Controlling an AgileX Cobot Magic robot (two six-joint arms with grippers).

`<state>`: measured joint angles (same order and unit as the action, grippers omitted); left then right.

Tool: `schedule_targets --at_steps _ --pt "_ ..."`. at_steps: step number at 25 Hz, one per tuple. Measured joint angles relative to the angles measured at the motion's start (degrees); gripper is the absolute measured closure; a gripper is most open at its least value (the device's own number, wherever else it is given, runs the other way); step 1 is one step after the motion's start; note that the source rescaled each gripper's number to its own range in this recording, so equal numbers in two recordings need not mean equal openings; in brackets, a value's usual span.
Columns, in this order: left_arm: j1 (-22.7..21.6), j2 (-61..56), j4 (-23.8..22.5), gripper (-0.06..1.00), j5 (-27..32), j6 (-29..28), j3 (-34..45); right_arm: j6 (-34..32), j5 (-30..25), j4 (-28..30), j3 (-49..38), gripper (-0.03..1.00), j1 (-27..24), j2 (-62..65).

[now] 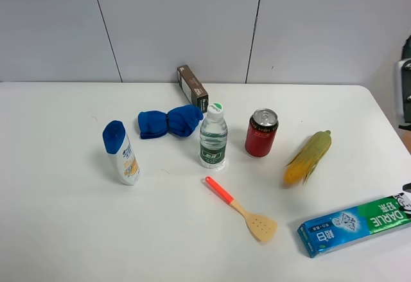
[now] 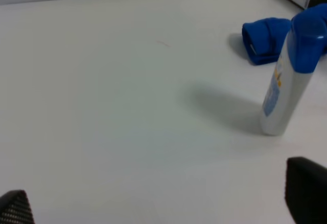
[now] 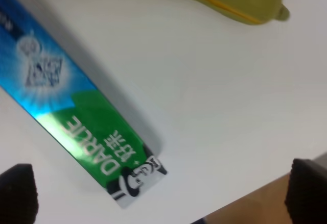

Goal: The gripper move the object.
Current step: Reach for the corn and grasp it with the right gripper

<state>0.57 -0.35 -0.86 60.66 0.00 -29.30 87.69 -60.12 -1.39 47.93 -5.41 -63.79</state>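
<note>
white table: corn lies right of can, long axis diagonal, husk tip rearward. right gripper nearer, fingers apart, empty; left gripper likewise apart, well off.

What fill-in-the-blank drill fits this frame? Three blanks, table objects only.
The red can stands between the water bottle and the ____.
The shampoo bottle has a ____ cap.
The brand on the toothpaste box reads ____.
Missing: corn; blue; DARLIE.
</note>
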Motion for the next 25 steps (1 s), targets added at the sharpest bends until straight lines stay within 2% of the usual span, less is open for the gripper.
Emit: schedule_targets --at_steps 2,4,9,15,21,25 --pt "0.0 0.0 0.0 -0.06 0.0 0.0 0.0 6.8 0.3 0.9 0.0 0.01 0.0 -4.2" --pt "0.0 0.0 0.0 -0.06 0.0 0.0 0.0 11.0 2.0 1.4 0.0 0.01 0.0 -8.5" --pt "0.0 0.0 0.0 -0.06 0.0 0.0 0.0 12.4 5.8 1.4 0.6 0.01 0.0 -15.9" --pt "0.0 0.0 0.0 -0.06 0.0 0.0 0.0 20.4 10.2 0.8 8.1 0.01 0.0 -26.5" --pt "0.0 0.0 0.0 -0.06 0.0 0.0 0.0 29.1 10.7 -2.8 17.2 0.01 0.0 -36.3" --pt "0.0 0.0 0.0 -0.06 0.0 0.0 0.0 34.2 10.8 -5.2 20.3 0.07 0.0 -40.9"
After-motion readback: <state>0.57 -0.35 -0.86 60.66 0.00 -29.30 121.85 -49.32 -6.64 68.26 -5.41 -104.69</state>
